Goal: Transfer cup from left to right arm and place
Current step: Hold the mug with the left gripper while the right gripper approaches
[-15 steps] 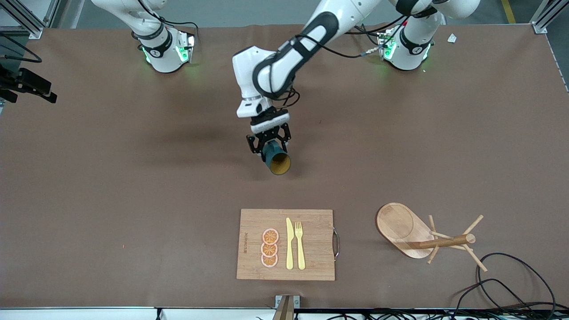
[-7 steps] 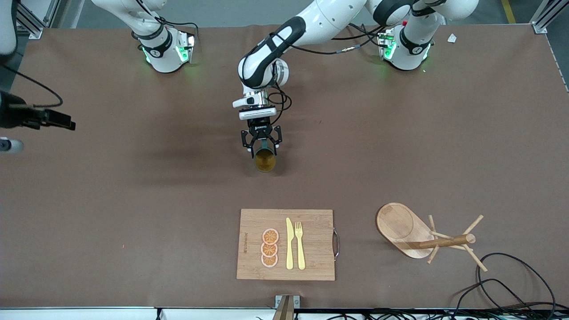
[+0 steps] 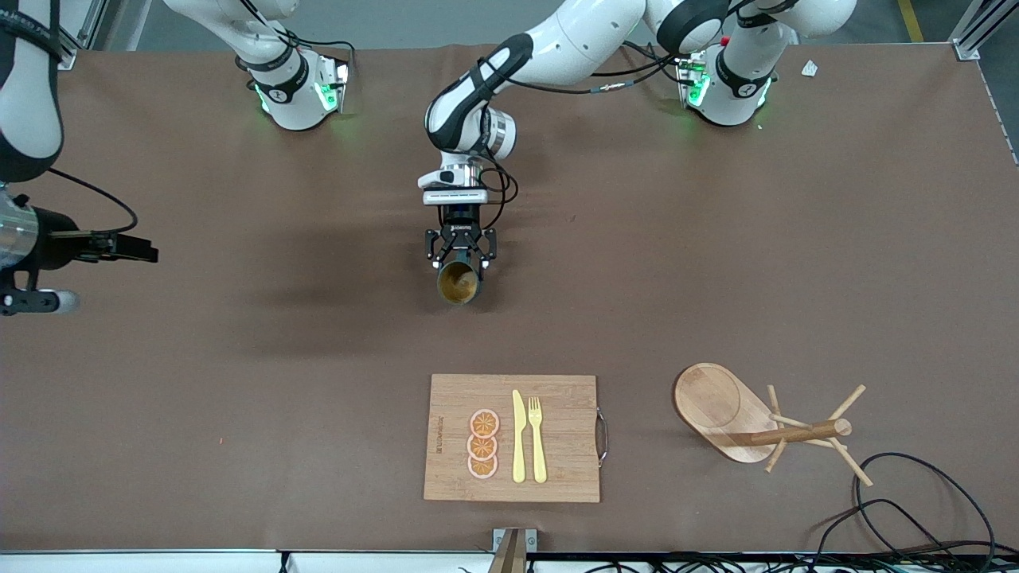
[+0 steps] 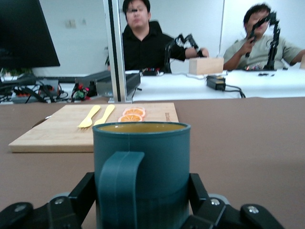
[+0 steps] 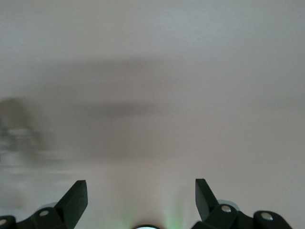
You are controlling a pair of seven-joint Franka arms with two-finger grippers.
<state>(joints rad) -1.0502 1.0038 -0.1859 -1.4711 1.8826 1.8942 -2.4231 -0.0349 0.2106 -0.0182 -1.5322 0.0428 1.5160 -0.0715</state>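
Left gripper [image 3: 459, 256] fingers clamp ribbed teal cup [image 3: 458, 281], mustard inside, over brown matte surface [image 3: 239, 382]. Right gripper [image 5: 141, 198] over surface edge at right arm's end, black fingers spread, nothing between.

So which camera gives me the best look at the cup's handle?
The left wrist view: the cup fills it, handle facing the camera, clamped in the left gripper. The front view shows only its open mouth; the right wrist view shows it only as a blur at the left edge.
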